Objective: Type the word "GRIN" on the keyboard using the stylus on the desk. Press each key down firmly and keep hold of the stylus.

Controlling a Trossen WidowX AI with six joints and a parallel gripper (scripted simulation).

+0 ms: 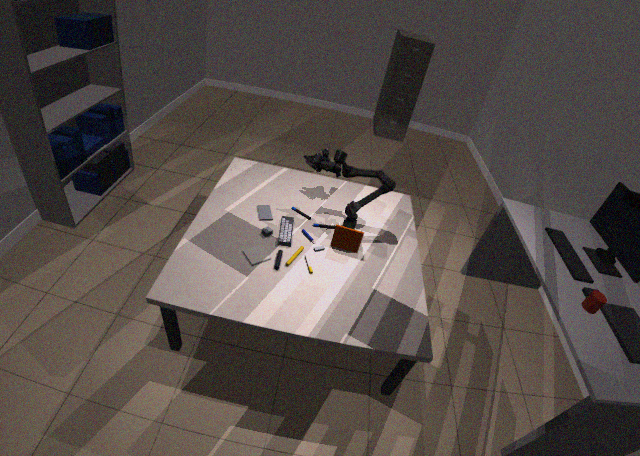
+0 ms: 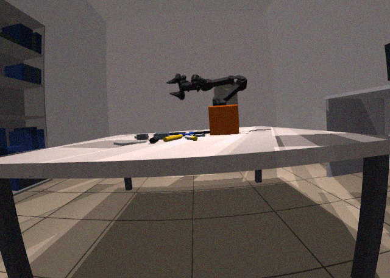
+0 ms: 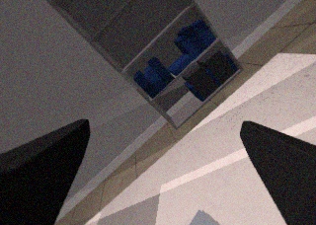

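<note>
The tool (image 1: 308, 159) (image 2: 169, 88) (image 3: 166, 127) is hanging above the far side of the surface (image 1: 279, 301) (image 2: 189, 167) (image 3: 276, 102), its fingers standing wide apart with nothing between them. It is pointing sideways toward the shelf unit (image 1: 23, 105) (image 2: 44, 80) (image 3: 175, 125), well apart from it. The dark arm (image 1: 368, 173) (image 2: 220, 80) is reaching back from the tool, bending down to its base behind or on an orange block (image 1: 346, 238) (image 2: 223, 119); which, I cannot tell.

Below the tool and toward the near edge, the keyboard (image 1: 285, 231) is lying flat. A grey pad (image 1: 264, 212) and a small dark object (image 1: 266, 231) are resting near it. Two dark pens with blue ends (image 1: 300, 213) are lying between the keyboard and the block, with a blue pen (image 1: 308, 235) nearby. Farther from the tool, a black cylinder (image 1: 278, 259) (image 2: 154, 140), a thick yellow stick (image 1: 294, 255) (image 2: 172, 138) and a thin yellow-ended tool-like piece (image 1: 309, 265) (image 2: 191, 138) are lying apart. The stylus is presumably among these slender things, all lying outside the tool; which one it is, I cannot tell.
</note>
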